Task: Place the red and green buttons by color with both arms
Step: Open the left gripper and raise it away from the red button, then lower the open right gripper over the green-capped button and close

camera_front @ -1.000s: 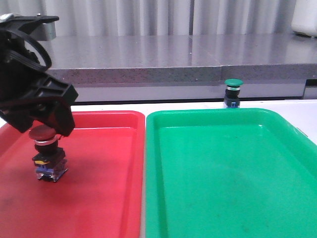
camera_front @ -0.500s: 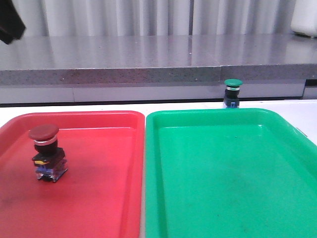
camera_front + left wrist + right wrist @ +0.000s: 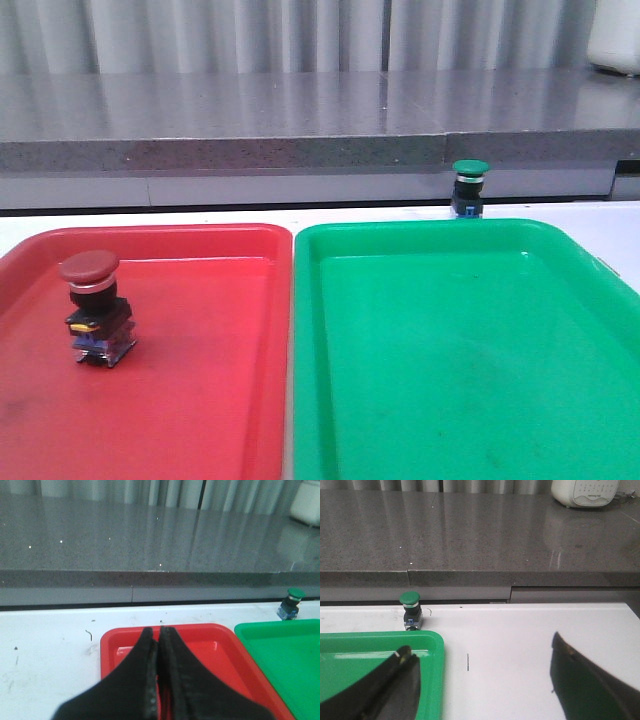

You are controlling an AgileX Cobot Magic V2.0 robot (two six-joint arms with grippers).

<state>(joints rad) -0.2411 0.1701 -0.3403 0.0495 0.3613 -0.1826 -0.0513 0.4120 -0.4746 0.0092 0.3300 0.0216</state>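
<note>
The red button (image 3: 93,305) stands upright inside the red tray (image 3: 200,400), near its left side. The green button (image 3: 469,187) (image 3: 292,602) (image 3: 410,609) stands on the white table just behind the green tray (image 3: 470,350). My left gripper (image 3: 158,630) is shut and empty, held up short of the red tray's far end (image 3: 215,629); the red button is hidden in that view. My right gripper (image 3: 480,642) is open wide with nothing between its fingers, over the table beside the green tray's corner (image 3: 432,645), short of the green button. Neither gripper shows in the front view.
A grey stone counter (image 3: 320,120) with a raised ledge runs behind the table. A white appliance (image 3: 585,492) sits on it at the far right. White tabletop (image 3: 520,650) lies to the right of the green tray.
The left arm, which stood over the red button a second ago, has lifted away and left the front view. The red button stays in the red tray. The green button has not moved.
</note>
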